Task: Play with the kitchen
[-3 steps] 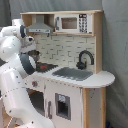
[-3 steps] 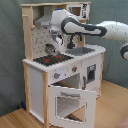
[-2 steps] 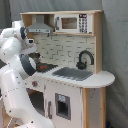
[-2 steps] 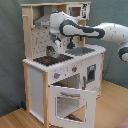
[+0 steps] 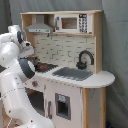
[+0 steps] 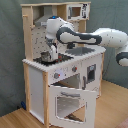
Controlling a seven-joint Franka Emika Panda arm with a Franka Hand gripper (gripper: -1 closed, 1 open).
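Kitchen (image 6: 55,70) fills centre of both exterior views; oven door (image 6: 67,102) hangs open, lower centre in second exterior view. My gripper (image 6: 52,51) is down over the hob (image 6: 47,60), left of centre, at a small pot (image 6: 46,56). Can't tell gripper state.

A: What stands in the second exterior view?

B: The kitchen (image 6: 35,80), white and light wood, on a wooden floor (image 6: 107,112). Its windowed oven door (image 6: 67,102) hangs open, swung out sideways.

A: And the arm?

B: The white arm (image 6: 92,37) reaches in from the second exterior view's right, over the surface. The gripper (image 6: 53,52) hangs above the black hob (image 6: 50,60), just beside a small dark pot (image 6: 46,56).

A: Higher up?

B: A microwave (image 6: 77,10) at top right.
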